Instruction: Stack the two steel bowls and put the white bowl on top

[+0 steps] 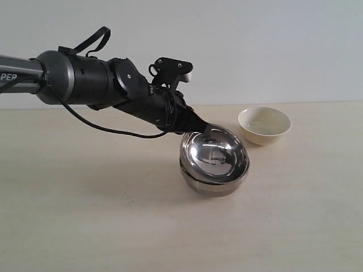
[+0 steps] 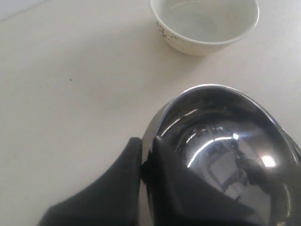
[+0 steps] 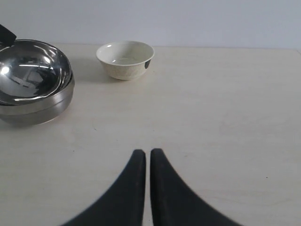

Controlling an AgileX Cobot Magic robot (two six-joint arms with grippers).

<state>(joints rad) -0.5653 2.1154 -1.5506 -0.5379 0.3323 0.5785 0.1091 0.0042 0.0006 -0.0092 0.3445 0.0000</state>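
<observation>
The two steel bowls sit nested mid-table. The upper steel bowl (image 1: 215, 153) leans tilted inside the lower steel bowl (image 1: 212, 186). My left gripper (image 1: 195, 129) is shut on the upper bowl's near-left rim, one finger inside and one outside, as the left wrist view shows at the gripper (image 2: 146, 146) and bowl (image 2: 225, 141). The white bowl (image 1: 264, 124) stands upright and empty behind and to the right of the stack, apart from it. My right gripper (image 3: 145, 153) is shut on nothing above bare table, with the stack (image 3: 33, 70) and white bowl (image 3: 125, 59) ahead of it.
The pale wooden table (image 1: 85, 215) ends at a plain white wall behind. The left arm and its cable (image 1: 108, 127) reach in from the left above the table. The right arm does not show in the exterior view.
</observation>
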